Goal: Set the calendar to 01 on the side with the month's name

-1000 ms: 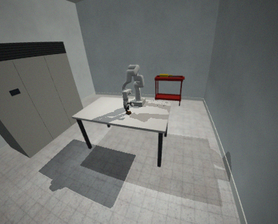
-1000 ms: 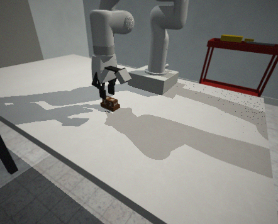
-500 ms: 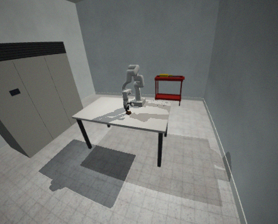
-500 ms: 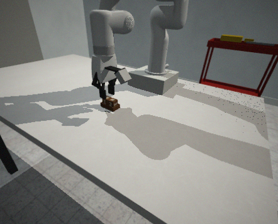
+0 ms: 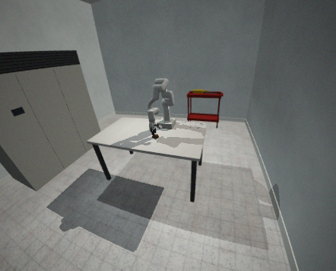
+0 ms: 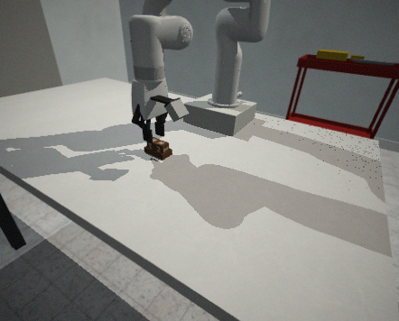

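The small brown calendar tray (image 6: pixel 158 149) stands flat on the white table, left of the arm's base. It also shows as a tiny dark spot in the wide view (image 5: pixel 154 135). Two cubes sit in it side by side. Their digits are too small to read. My gripper (image 6: pixel 153 135) points straight down, directly above the tray's left part, with its dark fingertips just over the cubes. The fingers stand partly apart with nothing between them. In the wide view the gripper (image 5: pixel 153 131) hangs over the tray.
The arm's grey base block (image 6: pixel 220 114) stands on the table behind and to the right of the tray. A red cart (image 6: pixel 348 92) with yellow items stands off the table at the back right. The table's front edge runs diagonally at the lower left.
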Action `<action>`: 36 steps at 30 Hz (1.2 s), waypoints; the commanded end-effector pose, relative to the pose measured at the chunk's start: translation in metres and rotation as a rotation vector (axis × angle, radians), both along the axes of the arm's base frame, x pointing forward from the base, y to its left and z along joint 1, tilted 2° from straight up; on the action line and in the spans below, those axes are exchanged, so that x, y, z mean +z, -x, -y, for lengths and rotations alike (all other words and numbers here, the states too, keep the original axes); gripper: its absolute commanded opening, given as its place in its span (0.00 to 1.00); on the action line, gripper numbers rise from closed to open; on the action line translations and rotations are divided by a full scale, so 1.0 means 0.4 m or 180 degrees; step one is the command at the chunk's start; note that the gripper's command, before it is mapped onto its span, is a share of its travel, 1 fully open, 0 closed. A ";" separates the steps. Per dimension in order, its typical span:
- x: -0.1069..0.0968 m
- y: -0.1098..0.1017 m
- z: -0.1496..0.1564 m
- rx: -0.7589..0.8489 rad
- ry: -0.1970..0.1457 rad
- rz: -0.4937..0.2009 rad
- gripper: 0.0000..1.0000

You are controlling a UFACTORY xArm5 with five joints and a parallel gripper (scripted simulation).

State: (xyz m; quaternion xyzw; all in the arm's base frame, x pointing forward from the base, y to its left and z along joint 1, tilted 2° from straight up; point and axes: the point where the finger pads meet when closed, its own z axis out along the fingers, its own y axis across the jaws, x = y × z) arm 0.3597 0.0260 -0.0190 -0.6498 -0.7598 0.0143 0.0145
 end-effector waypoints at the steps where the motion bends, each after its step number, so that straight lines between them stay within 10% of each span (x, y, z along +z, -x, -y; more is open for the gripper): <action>1: -0.004 -0.002 -0.001 0.0000 -0.0001 0.0009 0.47; 36: -0.059 0.000 -0.002 0.0000 0.0000 0.0009 0.47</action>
